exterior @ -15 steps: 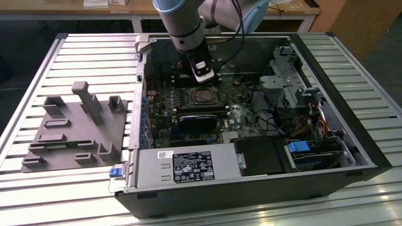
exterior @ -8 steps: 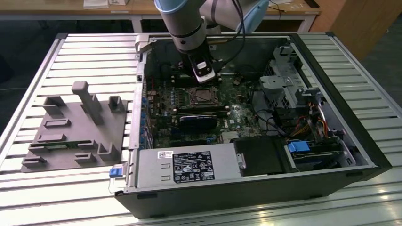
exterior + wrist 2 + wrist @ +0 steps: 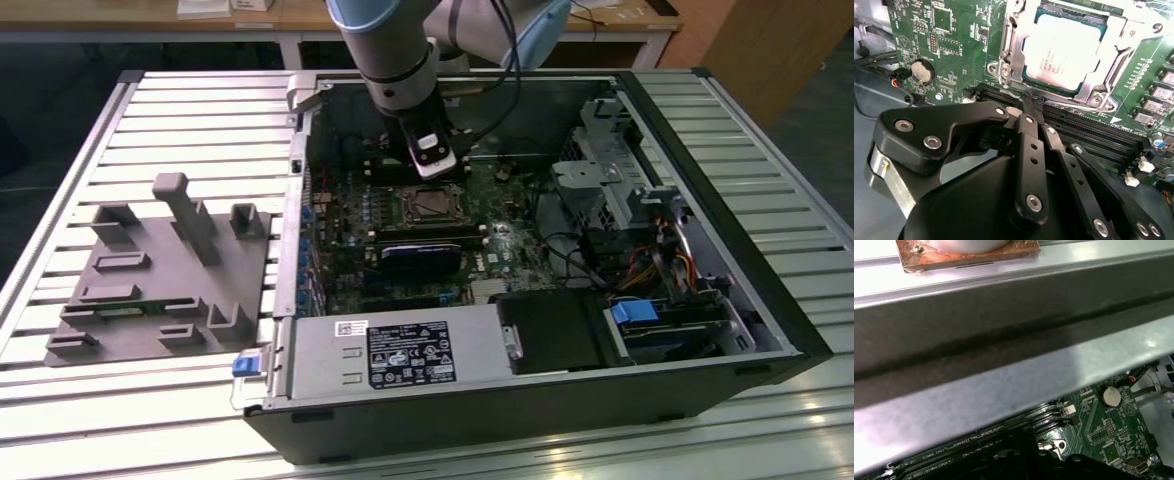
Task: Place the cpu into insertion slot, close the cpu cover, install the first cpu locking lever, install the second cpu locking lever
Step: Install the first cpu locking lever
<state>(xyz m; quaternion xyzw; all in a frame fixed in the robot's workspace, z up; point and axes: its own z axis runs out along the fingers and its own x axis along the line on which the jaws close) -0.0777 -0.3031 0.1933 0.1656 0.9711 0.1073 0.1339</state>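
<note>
Open computer case lying on slatted counter; grey fixture block at 9 o'clock of the case. Arm reaches down inside. Pincer hangs just at 12 o'clock of the insertion slot in the exterior view, near it and above the board. Second wrist view: the cpu sits flat in the slot, silver top up, and the cpu cover lies down around it, frame framing the chip. Pincer clenched, tips together, grasping nothing I can see; the tips hover over the memory slots just beside the socket's edge. Judgement: placing and cover-closing look done, and the work stands at the locking levers. Cannot tell whether either lever is latched. The lever work would call for a closed tip bearing on a thin wire arm, pushed down and tucked sideways under its catch, keeping off the memory slots and cover screws.
</note>
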